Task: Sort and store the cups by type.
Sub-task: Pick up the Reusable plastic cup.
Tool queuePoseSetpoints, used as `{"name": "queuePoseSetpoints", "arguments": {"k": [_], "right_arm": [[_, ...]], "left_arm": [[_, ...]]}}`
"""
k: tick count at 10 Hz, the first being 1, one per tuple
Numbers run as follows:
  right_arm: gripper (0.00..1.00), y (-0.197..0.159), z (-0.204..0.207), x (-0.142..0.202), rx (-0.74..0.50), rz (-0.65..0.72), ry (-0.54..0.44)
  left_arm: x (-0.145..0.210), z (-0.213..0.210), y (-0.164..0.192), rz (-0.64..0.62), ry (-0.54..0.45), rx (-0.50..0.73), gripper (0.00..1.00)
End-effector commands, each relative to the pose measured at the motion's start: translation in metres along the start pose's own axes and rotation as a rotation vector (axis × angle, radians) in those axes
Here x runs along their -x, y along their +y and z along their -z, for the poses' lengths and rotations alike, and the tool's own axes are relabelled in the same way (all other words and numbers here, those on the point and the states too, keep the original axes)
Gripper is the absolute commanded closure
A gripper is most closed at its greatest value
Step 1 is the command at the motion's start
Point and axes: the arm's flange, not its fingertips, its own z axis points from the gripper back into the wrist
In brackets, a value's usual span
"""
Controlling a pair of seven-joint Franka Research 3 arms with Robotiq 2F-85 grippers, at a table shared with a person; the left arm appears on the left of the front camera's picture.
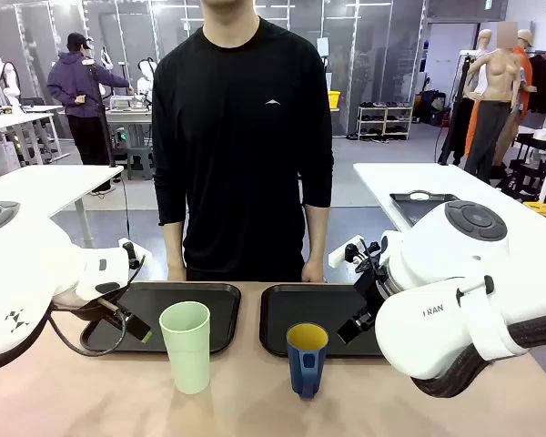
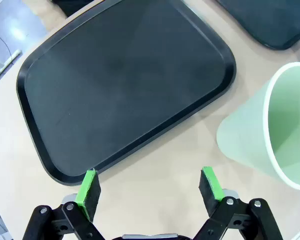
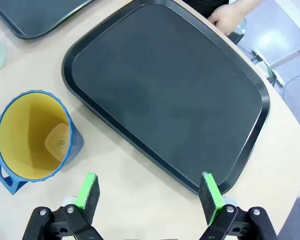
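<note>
Standing on the bench (image 1: 91, 396), pale green tumbler (image 1: 186, 346) beside dark blue mug (image 1: 306, 360), left hand (image 2: 149, 175) and right hand (image 3: 149, 178) both wide open, holding nothing.

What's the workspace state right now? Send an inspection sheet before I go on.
Surface: tan table; black left tray and right tray at its far side.
Job's things: pale green tumbler upright before the left tray; blue mug upright before the right tray; both on the table.
Clutter: nothing seen.
Grippers: left gripper open, beside the tumbler; right gripper open, beside the mug; neither touching.
Cables: black cable loops below the left wrist.
Surroundings: person in black at the far side, hands at table edge.
</note>
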Motion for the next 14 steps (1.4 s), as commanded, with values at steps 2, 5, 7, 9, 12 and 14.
{"name": "queuePoseSetpoints", "arguments": {"k": [2, 5, 7, 9, 12, 14], "right_arm": [[0.0, 0.0, 0.0, 0.0, 0.0, 0.0, 0.0], [0.0, 0.0, 0.0, 0.0, 0.0, 0.0, 0.0], [0.0, 0.0, 0.0, 0.0, 0.0, 0.0, 0.0], [0.0, 0.0, 0.0, 0.0, 0.0, 0.0, 0.0], [0.0, 0.0, 0.0, 0.0, 0.0, 0.0, 0.0], [0.0, 0.0, 0.0, 0.0, 0.0, 0.0, 0.0]], "left_arm": [[-0.0001, 0.0, -0.0002, 0.0, 0.0, 0.0, 0.0], [-0.0001, 0.0, -0.0002, 0.0, 0.0, 0.0, 0.0], [-0.0001, 0.0, -0.0002, 0.0, 0.0, 0.0, 0.0], [-0.0001, 0.0, -0.0002, 0.0, 0.0, 0.0, 0.0], [-0.0001, 0.0, -0.0002, 0.0, 0.0, 0.0, 0.0], [-0.0001, 0.0, -0.0002, 0.0, 0.0, 0.0, 0.0]]}}
